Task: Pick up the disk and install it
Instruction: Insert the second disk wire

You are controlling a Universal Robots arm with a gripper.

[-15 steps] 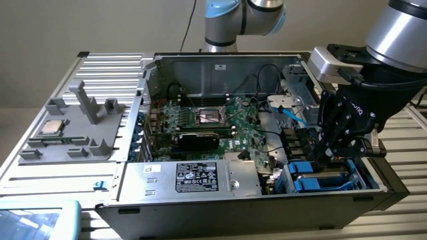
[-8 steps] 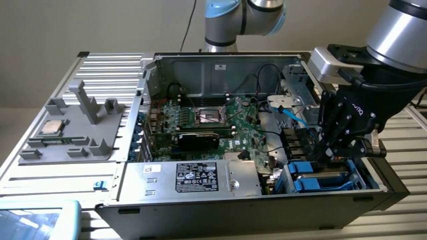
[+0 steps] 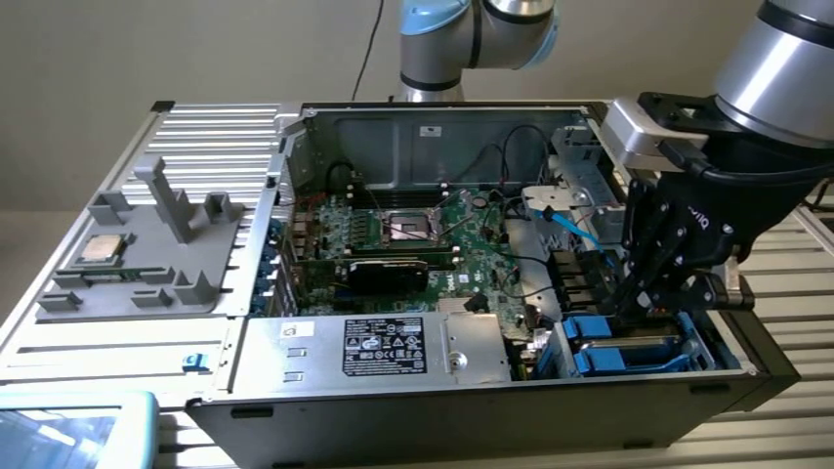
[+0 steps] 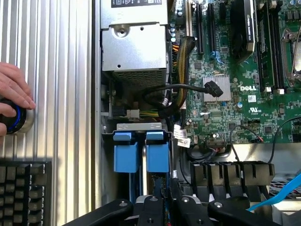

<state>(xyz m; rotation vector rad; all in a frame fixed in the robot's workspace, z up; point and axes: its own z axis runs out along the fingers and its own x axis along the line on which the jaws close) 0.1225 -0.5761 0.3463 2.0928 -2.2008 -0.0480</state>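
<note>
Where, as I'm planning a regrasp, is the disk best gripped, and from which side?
Probably take the disk by its blue carrier tabs, coming from the open side of the case: it sits edge-on, sunk inside, with just that tabbed edge exposed.

"DELL" printed white on green motherboard [image 4: 244,70]. Black label [image 3: 385,345] on silver power supply box [image 3: 371,349]: print too small to read.

Disk [image 3: 623,350] [image 4: 141,150], bright blue carrier frame, seated on edge in the case's drive bay
</note>
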